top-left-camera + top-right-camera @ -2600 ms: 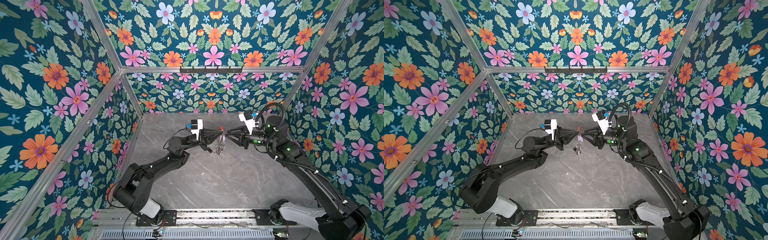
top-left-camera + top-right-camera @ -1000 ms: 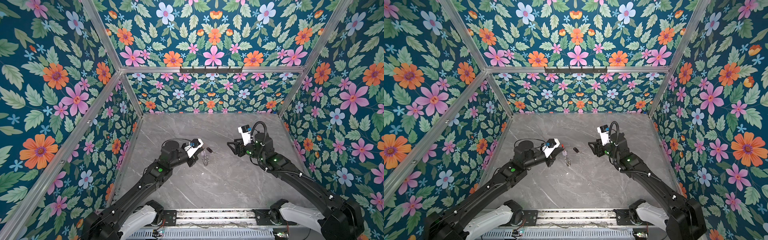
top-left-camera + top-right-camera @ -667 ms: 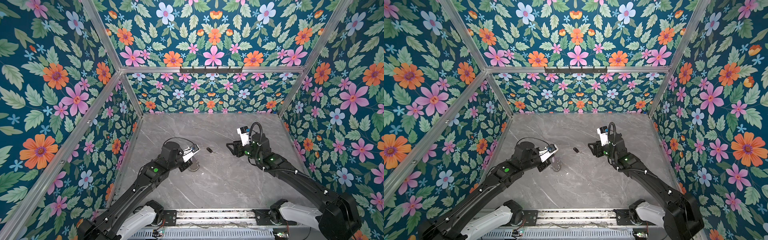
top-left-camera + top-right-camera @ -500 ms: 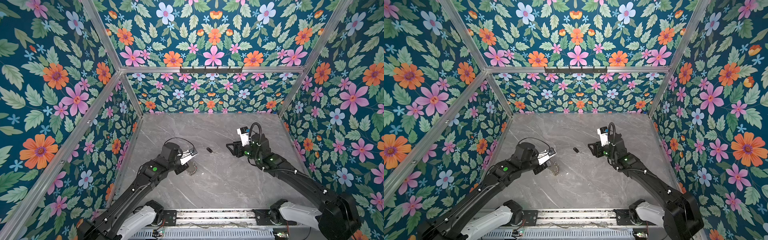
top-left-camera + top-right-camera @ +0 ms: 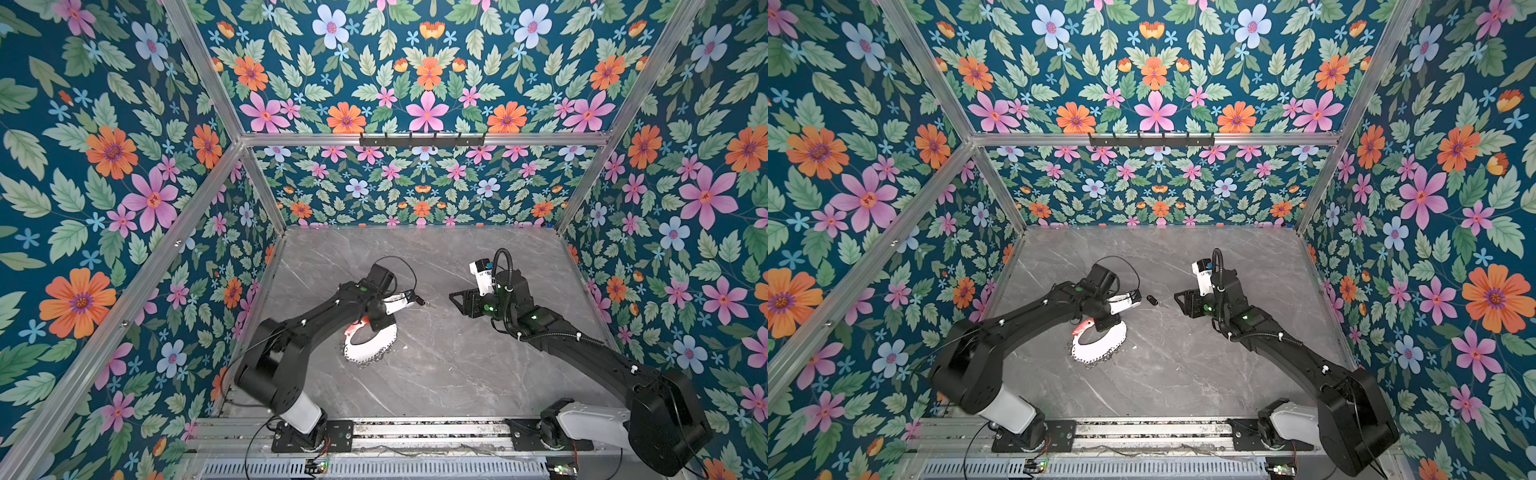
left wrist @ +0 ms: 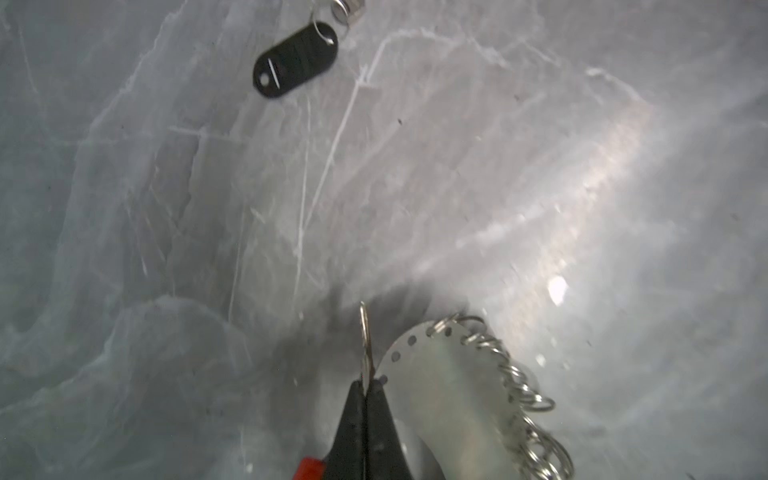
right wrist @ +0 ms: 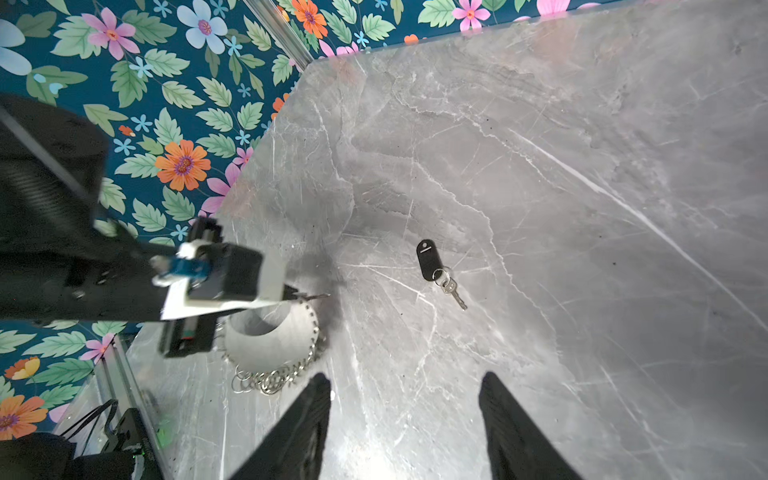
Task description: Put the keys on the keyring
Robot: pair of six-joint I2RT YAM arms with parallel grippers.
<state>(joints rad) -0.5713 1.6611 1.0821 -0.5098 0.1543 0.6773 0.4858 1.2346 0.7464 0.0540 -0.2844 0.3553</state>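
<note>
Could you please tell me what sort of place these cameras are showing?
Probably a robot test cell, not a home: floral-print walls on an aluminium frame, a marble-look tabletop, and a left arm and right arm bolted to a rail.

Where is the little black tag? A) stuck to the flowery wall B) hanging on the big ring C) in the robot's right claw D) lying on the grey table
D: the black tag lies flat on the table, apart from the keyring, and the right gripper is open with nothing in it.
</note>
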